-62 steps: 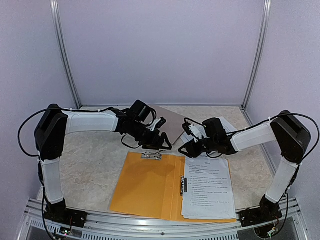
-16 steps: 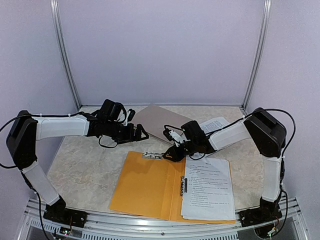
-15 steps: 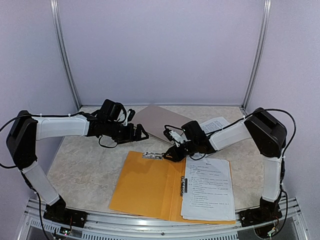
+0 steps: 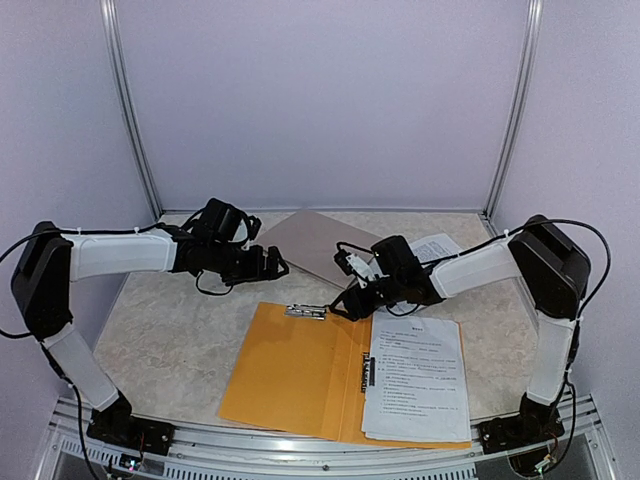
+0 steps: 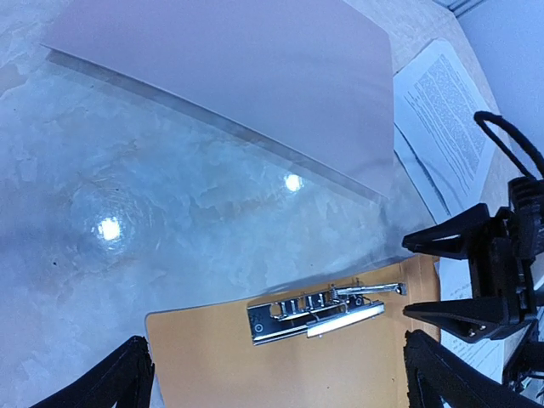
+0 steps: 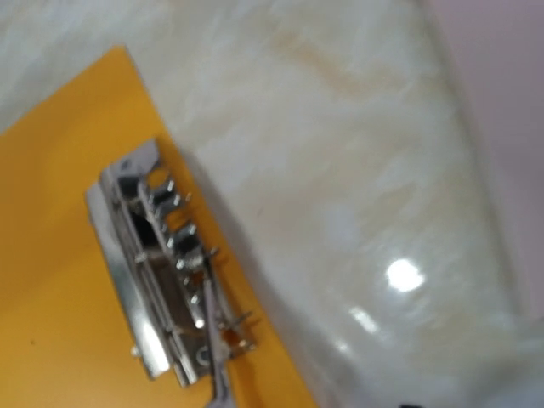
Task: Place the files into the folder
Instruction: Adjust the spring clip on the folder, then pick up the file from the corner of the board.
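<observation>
The orange folder [image 4: 290, 375] is laid open at the near edge of the table [image 4: 170, 320], with the files [image 4: 415, 375] stacked on its right half. Just beside the metal clip [image 4: 305, 312] at its far edge the right gripper [image 4: 343, 308] is held, fingers parted around nothing. Farther left, the left gripper [image 4: 272, 263] is spread wide, empty — a grey-brown board [image 4: 312, 245] is seen beyond.

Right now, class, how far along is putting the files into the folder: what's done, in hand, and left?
Done: the folder lies open, with a stack of files on its right half. In hand: nothing; both the left gripper and the right gripper are open, the right one by the metal clip. Left: a few printed sheets lie farther back, outside the folder.
</observation>
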Controlling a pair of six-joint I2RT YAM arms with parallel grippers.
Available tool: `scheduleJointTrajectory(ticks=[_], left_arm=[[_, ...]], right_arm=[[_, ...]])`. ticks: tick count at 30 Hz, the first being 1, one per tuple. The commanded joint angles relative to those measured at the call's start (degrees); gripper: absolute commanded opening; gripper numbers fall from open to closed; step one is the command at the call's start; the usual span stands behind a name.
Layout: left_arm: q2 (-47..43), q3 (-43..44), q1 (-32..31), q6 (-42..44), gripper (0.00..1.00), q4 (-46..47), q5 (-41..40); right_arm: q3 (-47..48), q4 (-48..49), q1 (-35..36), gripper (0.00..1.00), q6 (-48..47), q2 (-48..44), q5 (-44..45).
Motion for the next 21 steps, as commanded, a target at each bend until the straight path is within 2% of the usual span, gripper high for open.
scheduleJointTrajectory(ticks=[1,4,8,13,21], left_arm=[[-2.8,1.5,0.5,-0.5,0.99,-3.5,-8.0],[-3.1,1.7,0.5,-0.9,0.99,-4.6,-11.4],[-3.8,2.0,0.6,-1.0,0.99,-5.1,-13.1],[-3.6,3.2,0.6,-1.5,0.99,-7.7,-15.6],[-3.6,3.3,0.7,-2.7,0.99,-7.3,-15.0]], right_arm=[[-0.9,-2.5,-1.3,0.65,-1.3,-4.8,4.4],[-1.1,-4.3,-2.3,0.73,-1.2,-7.2,9.0],[-0.3,-8.7,-4.0,0.78,-0.2,-10.1,17.8],[-1.3,-12.0,-7.9,0.80,4.2,-13.6,27.0],[-3.8,-19.2,-18.6,0.82,16.0,-17.7,34.3]])
